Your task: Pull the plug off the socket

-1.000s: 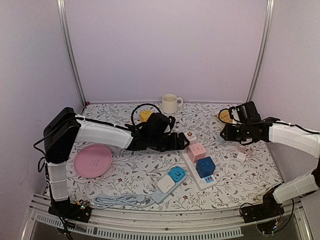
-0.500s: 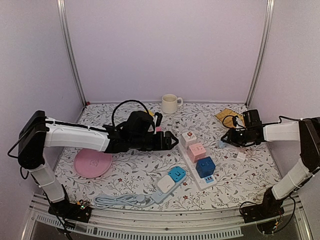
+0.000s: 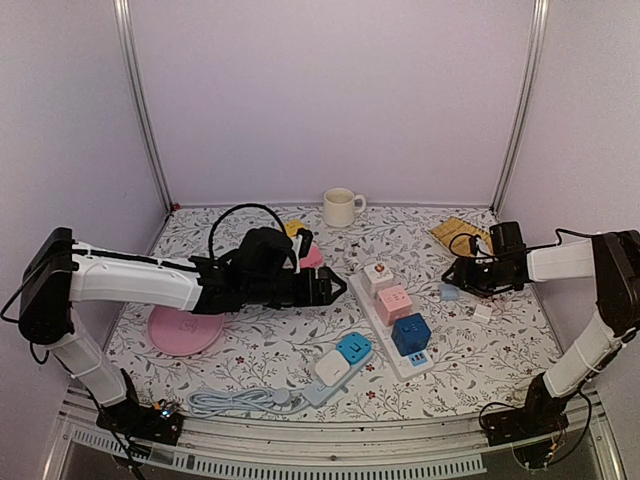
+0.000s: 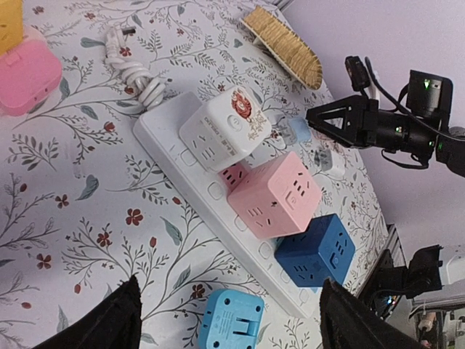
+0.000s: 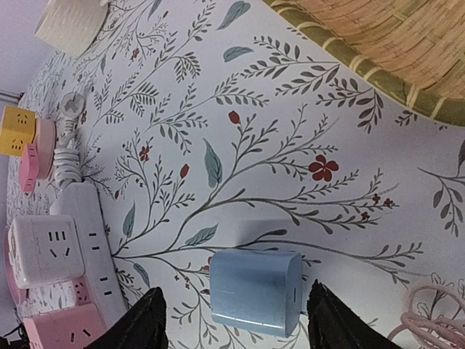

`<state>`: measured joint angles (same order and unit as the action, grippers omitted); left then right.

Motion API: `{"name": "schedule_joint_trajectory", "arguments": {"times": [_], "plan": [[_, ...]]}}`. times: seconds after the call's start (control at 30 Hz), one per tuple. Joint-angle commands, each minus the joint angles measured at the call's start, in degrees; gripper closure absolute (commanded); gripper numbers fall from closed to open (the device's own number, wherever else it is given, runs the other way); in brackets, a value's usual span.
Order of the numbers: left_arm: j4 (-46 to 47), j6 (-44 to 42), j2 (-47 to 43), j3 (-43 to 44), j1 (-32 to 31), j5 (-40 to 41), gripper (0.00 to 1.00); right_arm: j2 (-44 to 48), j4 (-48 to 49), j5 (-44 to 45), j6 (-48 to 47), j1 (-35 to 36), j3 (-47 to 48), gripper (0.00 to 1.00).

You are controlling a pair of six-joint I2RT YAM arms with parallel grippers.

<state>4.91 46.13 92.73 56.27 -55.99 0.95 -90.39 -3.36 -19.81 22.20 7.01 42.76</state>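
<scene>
With left tool (image 4: 227, 294) and right tool (image 5: 234, 297) open, the white cube plug (image 4: 225, 129) should be gripped squarely, pulled straight.

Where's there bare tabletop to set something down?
Free: between pink plate and front power strip; between mug and woven mat; near-right corner beyond the white power strip. Crowded: around that strip, flanked by left gripper and right gripper.

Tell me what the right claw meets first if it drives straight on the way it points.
Most likely the light blue adapter, lying right between the fingertips of the open right claw. Height is unclear, so the claw might pass just over it.
</scene>
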Motion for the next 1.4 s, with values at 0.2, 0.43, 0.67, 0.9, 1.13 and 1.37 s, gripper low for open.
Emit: {"name": "schedule_joint_trajectory", "arguments": {"times": [0.2,0.43,0.67,0.9,1.13,1.37], "plan": [[2.56,0.44,-0.26,-0.55,-0.95,1.21,0.16,8.06,-8.07,8.24,-2.93,2.0,1.25,0.19],[3.99,1.62,1.34,-0.11,-1.0,0.47,0.16,14.28,-13.76,14.95,-2.58,13.47,1.26,0.17],[5.55,2.93,3.15,0.39,-1.33,-0.32,0.16,20.48,-20.63,21.72,0.33,24.48,1.93,0.12],[6.87,5.2,6.33,2.25,-2.05,-0.61,0.16,24.29,-25.81,25.18,3.29,31.44,2.4,0.06],[6.84,5.97,10.63,6.21,-3.24,-0.94,0.16,22.71,-30.51,30.15,6.72,39.88,4.4,0.0],[5.99,6.12,14.19,9.47,-3.92,-1.15,0.16,19.57,-32.44,32.84,8.81,44.4,5.25,0.01]]}}
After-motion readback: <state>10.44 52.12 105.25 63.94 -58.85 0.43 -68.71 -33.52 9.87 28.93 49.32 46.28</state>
